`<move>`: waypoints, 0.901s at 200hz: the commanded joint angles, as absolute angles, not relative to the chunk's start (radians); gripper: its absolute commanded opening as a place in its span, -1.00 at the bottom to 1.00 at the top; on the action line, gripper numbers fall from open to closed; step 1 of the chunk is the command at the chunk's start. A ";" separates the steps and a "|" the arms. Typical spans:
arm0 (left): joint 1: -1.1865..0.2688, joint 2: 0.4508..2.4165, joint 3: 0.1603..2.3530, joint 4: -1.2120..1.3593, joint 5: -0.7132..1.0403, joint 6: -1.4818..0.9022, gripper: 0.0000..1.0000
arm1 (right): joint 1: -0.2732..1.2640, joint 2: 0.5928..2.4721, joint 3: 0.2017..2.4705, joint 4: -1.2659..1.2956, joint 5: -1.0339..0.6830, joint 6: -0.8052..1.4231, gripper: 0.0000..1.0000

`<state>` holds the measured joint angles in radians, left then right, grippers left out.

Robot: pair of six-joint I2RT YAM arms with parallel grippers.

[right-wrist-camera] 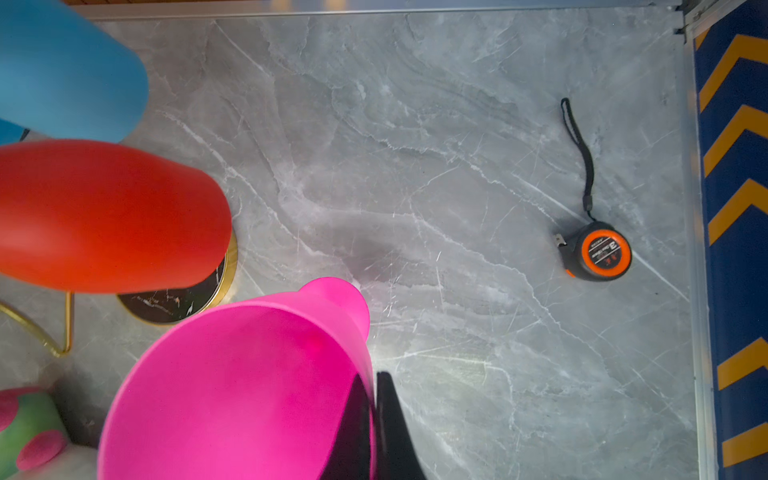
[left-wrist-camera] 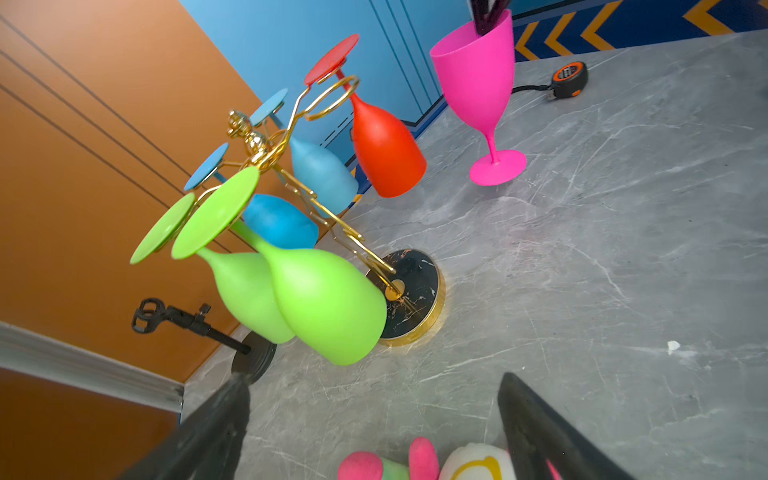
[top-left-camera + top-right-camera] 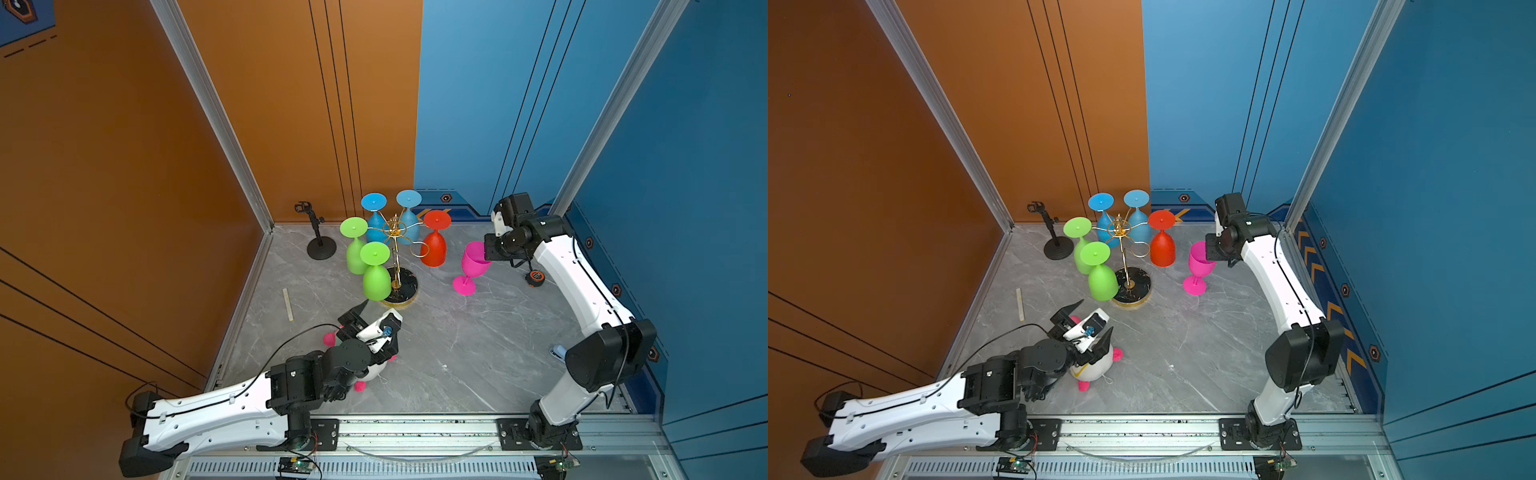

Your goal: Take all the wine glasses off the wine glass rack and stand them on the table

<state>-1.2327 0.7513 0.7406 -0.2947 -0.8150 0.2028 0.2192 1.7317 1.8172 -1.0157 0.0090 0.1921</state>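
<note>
Right gripper (image 1: 374, 415) pinches the pink wine glass (image 3: 473, 259) by its rim.

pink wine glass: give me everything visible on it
Opaque hot-pink wine glass, matte, plastic-looking: deep bowl, short stem, round foot. Empty, mouth up, leaning slightly, off the wine glass rack and clear of it, to its right in both top views. The right gripper is shut on its rim, one finger inside the bowl, one outside. Its foot hangs in the air above the table.
</note>
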 commanded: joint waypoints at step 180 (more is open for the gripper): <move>-0.859 0.635 0.779 -0.638 -0.605 -0.162 0.93 | 0.251 2.252 2.297 -0.950 0.066 0.152 -1.00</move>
<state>-0.8734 0.6289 0.7650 -0.6224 -0.6342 -0.1482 0.2363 2.2311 2.2536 -0.9565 0.0574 0.1600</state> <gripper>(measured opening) 0.963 0.048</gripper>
